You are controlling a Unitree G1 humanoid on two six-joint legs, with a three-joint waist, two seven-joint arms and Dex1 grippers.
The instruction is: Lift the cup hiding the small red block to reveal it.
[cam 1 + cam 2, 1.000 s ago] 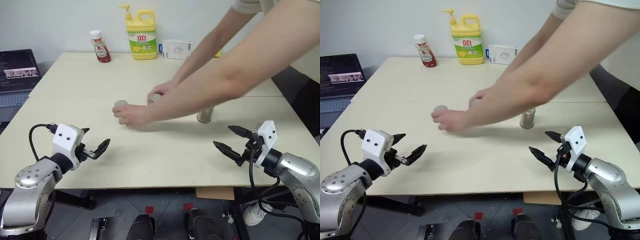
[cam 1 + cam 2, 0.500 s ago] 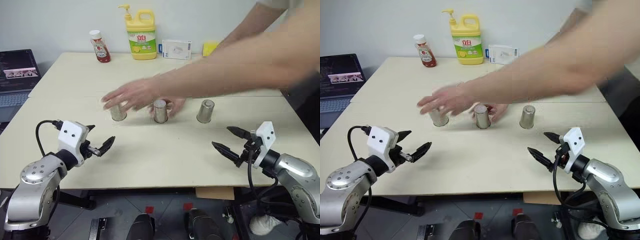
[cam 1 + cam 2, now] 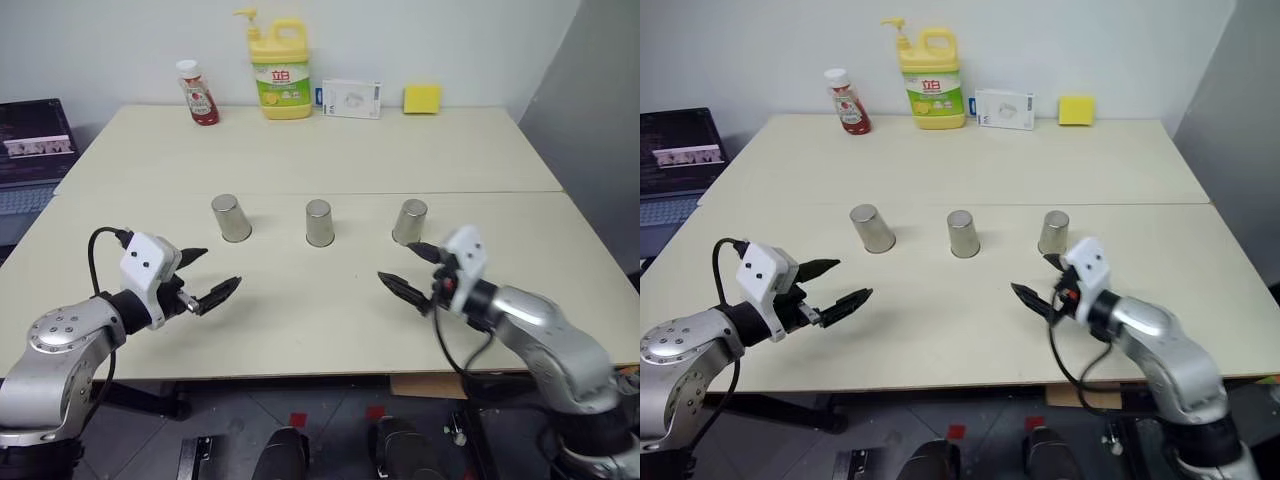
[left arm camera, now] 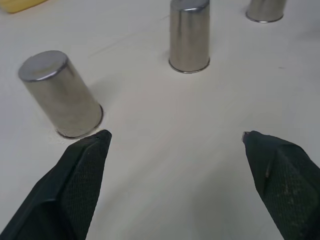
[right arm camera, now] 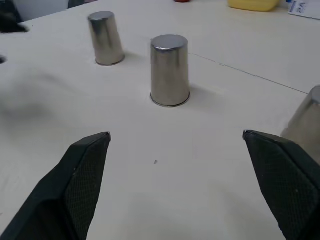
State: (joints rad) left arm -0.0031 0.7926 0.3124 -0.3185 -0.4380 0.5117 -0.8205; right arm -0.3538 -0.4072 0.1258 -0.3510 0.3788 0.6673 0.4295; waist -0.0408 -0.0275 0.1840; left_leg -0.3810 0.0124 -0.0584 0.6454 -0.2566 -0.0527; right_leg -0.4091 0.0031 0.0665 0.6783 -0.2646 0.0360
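Note:
Three alike silver cups stand upside down in a row on the table: a left cup (image 3: 230, 218), a middle cup (image 3: 319, 222) and a right cup (image 3: 410, 221). The small red block is hidden, and I cannot tell which cup covers it. My left gripper (image 3: 218, 270) hovers open just short of the left cup (image 4: 61, 94), empty. My right gripper (image 3: 398, 262) is open and empty in front of the right cup, pointing between it and the middle cup (image 5: 170, 70).
Along the table's far edge stand a red sauce bottle (image 3: 198, 92), a yellow detergent bottle (image 3: 280, 70), a white box (image 3: 351, 98) and a yellow sponge (image 3: 423, 98). A laptop (image 3: 35, 130) sits off the table to the left.
The person's arms have left the table, leaving the three cups in a row. My right gripper has swung left and forward toward the cups. The left gripper stays about where it was.

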